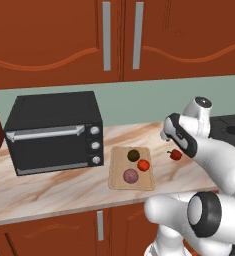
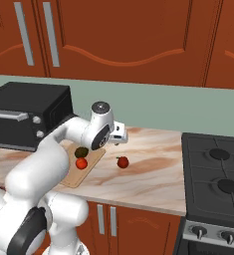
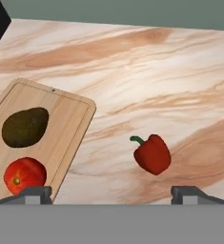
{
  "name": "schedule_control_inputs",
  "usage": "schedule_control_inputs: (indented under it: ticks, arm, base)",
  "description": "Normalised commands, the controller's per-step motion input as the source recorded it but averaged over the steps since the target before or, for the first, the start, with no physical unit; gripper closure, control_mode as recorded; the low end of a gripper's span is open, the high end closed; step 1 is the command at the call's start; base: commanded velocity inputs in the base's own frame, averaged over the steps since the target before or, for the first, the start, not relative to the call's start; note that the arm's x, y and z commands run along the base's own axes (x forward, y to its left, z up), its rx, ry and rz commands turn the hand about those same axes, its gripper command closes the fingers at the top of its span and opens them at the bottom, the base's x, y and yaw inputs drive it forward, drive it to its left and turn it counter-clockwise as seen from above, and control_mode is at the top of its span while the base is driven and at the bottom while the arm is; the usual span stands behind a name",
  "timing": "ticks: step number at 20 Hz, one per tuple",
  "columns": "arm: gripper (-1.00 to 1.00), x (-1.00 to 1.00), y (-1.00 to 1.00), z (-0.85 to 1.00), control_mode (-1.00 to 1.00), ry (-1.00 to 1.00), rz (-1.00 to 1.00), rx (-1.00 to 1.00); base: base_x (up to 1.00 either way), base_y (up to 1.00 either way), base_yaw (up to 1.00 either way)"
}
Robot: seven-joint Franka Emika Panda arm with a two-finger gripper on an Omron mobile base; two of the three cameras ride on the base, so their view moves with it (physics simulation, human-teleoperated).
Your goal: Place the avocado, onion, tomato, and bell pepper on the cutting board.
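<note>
Currently | cutting board (image 3: 70,125): avocado (image 3: 25,127), tomato (image 3: 24,175) and onion (image 1: 131,176) are carried | bell pepper (image 3: 153,154): left on the counter (image 3: 147,66) beside the board, lying ahead between the fingertips, stem turned boardward | gripper (image 3: 111,193): spread wide, nothing held.

Two base cameras look forward and down over the marble counter (image 1: 49,185) from behind the arm, the left one facing the toaster oven (image 1: 54,132), the right one angled toward the stove (image 2: 215,179); both take in the cutting board (image 1: 120,182). The hand camera hangs close above the counter, sharing the board's right edge and the bell pepper (image 3: 152,154).
</note>
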Motion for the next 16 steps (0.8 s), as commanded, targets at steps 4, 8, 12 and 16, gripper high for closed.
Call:
schedule_control_inputs:
  ticks: [4,8,12,16]
  arm:
    - [-1.0,0.01,-0.42,0.02,-1.0,0.0,-0.11,0.0]
    - [-1.0,0.09,-0.24,-0.05,-1.0,0.04,-0.14,0.0]
    - [-1.0,0.05,-0.14,-0.17,-1.0,0.03,-0.12,0.0]
    - [-1.0,0.05,-0.03,-0.25,-1.0,0.03,-0.08,0.0]
  base:
    - [0.0,0.0,0.0]
    - [0.0,0.0,0.0]
    - [0.0,0.0,0.0]
    - [0.0,0.0,0.0]
